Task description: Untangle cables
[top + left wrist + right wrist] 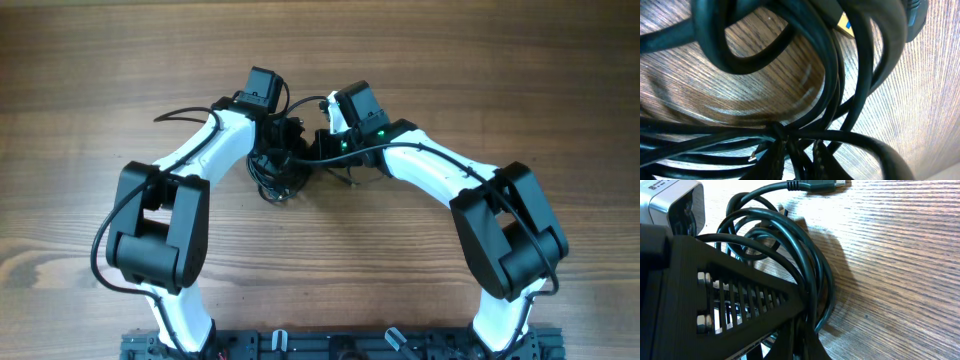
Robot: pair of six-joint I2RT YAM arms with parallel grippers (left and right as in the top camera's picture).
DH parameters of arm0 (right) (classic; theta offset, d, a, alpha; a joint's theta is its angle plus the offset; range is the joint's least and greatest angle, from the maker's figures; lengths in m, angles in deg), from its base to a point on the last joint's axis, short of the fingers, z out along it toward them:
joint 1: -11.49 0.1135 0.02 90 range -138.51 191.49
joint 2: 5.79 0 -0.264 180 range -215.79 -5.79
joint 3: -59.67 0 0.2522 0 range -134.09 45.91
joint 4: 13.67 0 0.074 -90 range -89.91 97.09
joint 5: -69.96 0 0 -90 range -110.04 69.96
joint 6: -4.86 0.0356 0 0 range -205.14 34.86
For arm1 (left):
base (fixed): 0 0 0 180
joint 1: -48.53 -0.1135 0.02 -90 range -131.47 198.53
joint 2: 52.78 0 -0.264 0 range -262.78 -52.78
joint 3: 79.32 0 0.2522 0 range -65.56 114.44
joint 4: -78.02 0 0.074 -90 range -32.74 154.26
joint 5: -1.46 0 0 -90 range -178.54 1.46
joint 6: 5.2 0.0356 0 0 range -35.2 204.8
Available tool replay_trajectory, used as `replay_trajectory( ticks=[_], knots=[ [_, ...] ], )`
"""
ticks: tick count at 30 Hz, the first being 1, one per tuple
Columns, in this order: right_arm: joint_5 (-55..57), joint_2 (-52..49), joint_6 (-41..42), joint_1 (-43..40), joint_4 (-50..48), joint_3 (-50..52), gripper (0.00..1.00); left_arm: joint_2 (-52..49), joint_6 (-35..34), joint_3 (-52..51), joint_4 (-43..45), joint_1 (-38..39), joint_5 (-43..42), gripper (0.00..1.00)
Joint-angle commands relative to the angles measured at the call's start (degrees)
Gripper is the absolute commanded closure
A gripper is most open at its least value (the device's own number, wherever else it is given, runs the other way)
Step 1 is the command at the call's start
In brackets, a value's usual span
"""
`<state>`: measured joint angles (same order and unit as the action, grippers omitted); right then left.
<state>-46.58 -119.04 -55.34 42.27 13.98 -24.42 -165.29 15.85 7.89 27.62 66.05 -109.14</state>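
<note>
Nearest me, both arms rise from the rail (300, 345) at the near edge of the table (90, 60) and bend inward. Past their elbows, around the middle of the wood, I see the cables (276, 180) bunched in one dark tangle, with loops spilling toward the near side. Just beyond, the left gripper (283, 135) sits right over the bundle. My left wrist view is filled with crossing strands, so I cannot tell how its fingers stand. The right gripper (318, 145) meets the tangle from the right, fingers (740, 290) together and coils looped around them. Whether a strand is pinched I cannot tell. Beyond those coils, one plug end (815, 185) lies on bare wood.
</note>
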Motion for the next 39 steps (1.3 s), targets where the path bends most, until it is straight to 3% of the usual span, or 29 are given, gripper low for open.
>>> replay_trajectory(
  ticks=[1,7,9,10,20,28,32,36,39],
  knots=[
    [-0.31,1.27,0.39,-0.11,-0.52,-0.48,0.96,-0.76,-1.03,-0.39,0.28,1.03,1.05,0.81],
    [-0.28,1.27,0.42,-0.11,-0.35,-0.48,0.96,-0.76,-1.03,-0.39,0.28,1.92,2.64,0.84],
    [0.13,1.27,0.42,-0.11,-0.11,-0.48,0.96,-0.76,-0.98,-0.39,0.28,2.14,2.40,0.96],
    [0.61,1.27,0.42,-0.11,0.11,-0.48,0.96,-0.76,-0.90,-0.39,0.26,2.10,1.79,0.96],
    [9.20,1.27,0.22,-0.13,3.78,-0.48,0.96,-0.63,18.97,-0.37,-0.33,-7.19,-23.61,0.96],
    [15.85,1.22,0.39,-0.13,6.29,-0.48,0.96,-0.63,22.27,-0.37,-4.09,-9.42,-24.98,0.96],
    [16.87,1.14,0.37,-0.11,6.60,-0.46,0.96,-0.63,24.59,-0.37,-4.13,-10.82,-37.68,0.96],
    [6.45,1.14,-3.21,-0.13,4.92,-0.46,0.95,-0.63,25.29,-0.37,-4.87,-10.47,-30.73,0.96],
    [0.96,1.14,-5.90,-0.39,3.87,-0.48,0.82,-0.63,28.79,-0.37,-6.03,-9.73,-25.09,0.96]
  ],
)
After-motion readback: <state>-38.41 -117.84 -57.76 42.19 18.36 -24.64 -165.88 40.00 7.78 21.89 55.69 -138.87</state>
